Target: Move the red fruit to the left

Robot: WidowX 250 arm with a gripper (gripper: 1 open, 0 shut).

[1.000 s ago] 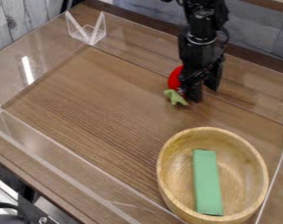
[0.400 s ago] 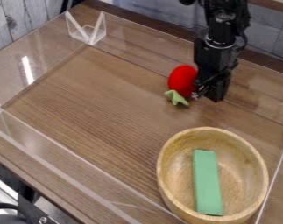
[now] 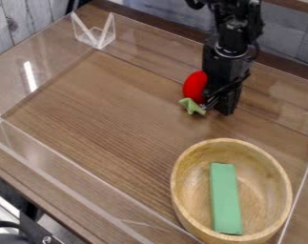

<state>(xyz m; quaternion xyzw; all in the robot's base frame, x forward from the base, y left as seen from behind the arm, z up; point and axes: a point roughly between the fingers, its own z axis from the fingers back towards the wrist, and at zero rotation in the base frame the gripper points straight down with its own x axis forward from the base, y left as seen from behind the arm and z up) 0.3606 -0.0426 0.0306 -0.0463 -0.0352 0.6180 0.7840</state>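
The red fruit (image 3: 195, 85) lies on the wooden table right of centre, its light-green leafy stem (image 3: 192, 105) pointing toward the front. My black gripper (image 3: 222, 101) hangs straight down just right of the fruit, with its fingertips at table height against or very near the fruit's right side. The fingers stand together with nothing between them. The gripper body hides the right edge of the fruit.
A wooden bowl (image 3: 182, 177) at the front right holds a flat green block (image 3: 226, 198). Clear plastic walls (image 3: 29, 143) fence the table on the left and front. A clear plastic stand (image 3: 92, 30) sits at the back left.
The gripper lifted off the fruit and moved right, then shut and came back a little left beside it. The fruit, half hidden before, now shows almost whole in about the same spot.
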